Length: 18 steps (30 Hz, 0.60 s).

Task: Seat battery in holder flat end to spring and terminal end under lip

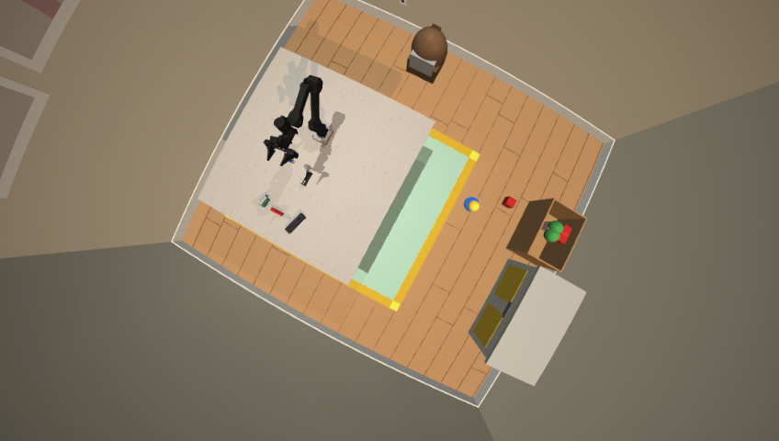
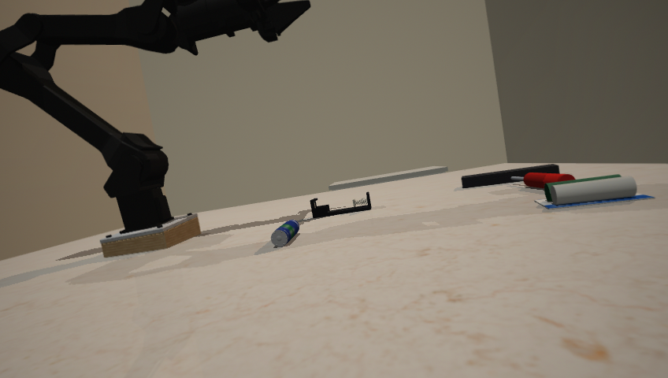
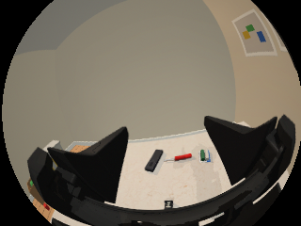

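Note:
The battery [image 2: 284,232] [image 1: 292,161] is a blue and green cylinder lying on its side on the table [image 2: 375,299], grey flat end toward the camera. The black holder [image 2: 341,209] [image 1: 307,177] [image 3: 168,203] stands empty a little beyond it, with the spring at its right end and the lip at its left end in the exterior view. My gripper [image 2: 287,18] [image 1: 276,159] [image 3: 167,126] is open and empty. It hangs high above the table, over the battery's side of the holder. The battery does not show in the wrist view.
A black bar [image 2: 508,176] [image 1: 295,222] [image 3: 153,160], a red-handled screwdriver [image 2: 546,178] [image 1: 276,211] [image 3: 182,157] and a green-and-white roll on a blue card [image 2: 590,189] [image 1: 265,201] [image 3: 203,154] lie farther out. The arm's base [image 2: 150,236] stands left of the battery.

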Each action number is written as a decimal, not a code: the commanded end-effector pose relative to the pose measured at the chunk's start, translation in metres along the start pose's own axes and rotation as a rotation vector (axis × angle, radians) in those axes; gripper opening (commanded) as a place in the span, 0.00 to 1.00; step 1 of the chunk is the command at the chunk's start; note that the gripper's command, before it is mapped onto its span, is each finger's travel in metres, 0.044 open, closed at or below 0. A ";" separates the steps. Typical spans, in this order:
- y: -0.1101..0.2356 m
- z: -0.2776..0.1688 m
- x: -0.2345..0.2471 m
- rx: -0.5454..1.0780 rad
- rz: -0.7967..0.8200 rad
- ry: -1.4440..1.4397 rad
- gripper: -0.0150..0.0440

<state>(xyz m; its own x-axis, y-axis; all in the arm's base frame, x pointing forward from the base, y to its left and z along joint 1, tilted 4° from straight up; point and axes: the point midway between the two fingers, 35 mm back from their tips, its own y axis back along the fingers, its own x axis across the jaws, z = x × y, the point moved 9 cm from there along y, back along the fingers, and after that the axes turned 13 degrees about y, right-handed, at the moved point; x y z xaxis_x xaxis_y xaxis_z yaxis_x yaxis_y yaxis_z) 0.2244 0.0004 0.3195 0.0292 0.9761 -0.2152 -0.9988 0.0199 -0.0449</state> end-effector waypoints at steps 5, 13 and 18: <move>-0.029 -0.034 -0.016 0.298 -0.065 -0.211 0.71; -0.056 -0.124 -0.063 0.930 -0.443 -0.739 0.63; -0.048 -0.176 -0.093 1.269 -0.823 -1.047 0.63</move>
<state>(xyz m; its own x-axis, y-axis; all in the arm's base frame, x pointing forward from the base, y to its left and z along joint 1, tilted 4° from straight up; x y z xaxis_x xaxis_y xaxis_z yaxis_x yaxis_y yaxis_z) 0.2816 -0.1055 0.1960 0.7845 0.5758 0.2302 -0.4117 0.2059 0.8878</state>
